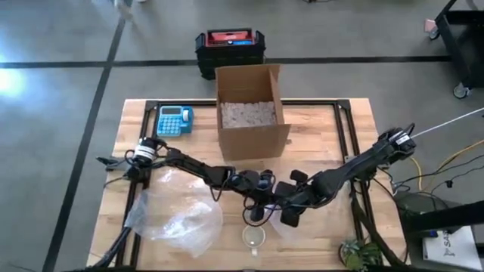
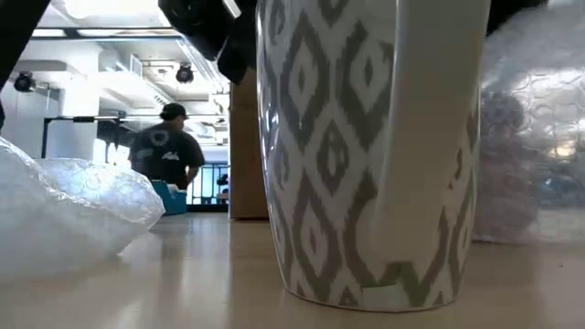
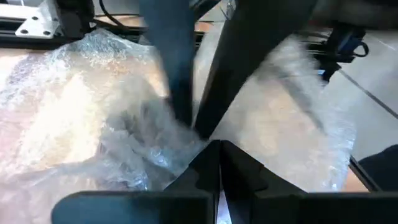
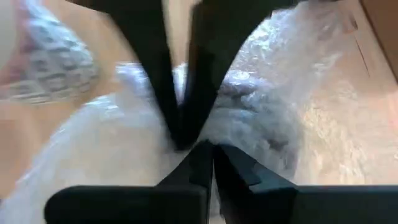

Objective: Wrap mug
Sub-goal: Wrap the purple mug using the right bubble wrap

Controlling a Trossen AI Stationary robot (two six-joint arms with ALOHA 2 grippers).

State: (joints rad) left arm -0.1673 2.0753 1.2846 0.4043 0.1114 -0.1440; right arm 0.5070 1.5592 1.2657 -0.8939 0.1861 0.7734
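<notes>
- The mug (image 1: 255, 237), glazed with a grey-and-white diamond pattern, stands upright at the near edge of the slatted wooden desk (image 1: 318, 128).
- Both the left hand (image 1: 257, 211) and the right hand (image 1: 291, 214) pinch crinkly clear bubble wrap (image 3: 124, 124), fingers closed, just behind the mug.
- A cardboard box (image 1: 249, 109) stands behind them; the floor is grey concrete.

Mug (image 1: 255, 237) at table's (image 1: 318, 132) front edge, box (image 1: 249, 109) behind it, bubble wrap (image 1: 178, 211) to its left.

Bright, even light; wrist views blurred (motion smear)
</notes>
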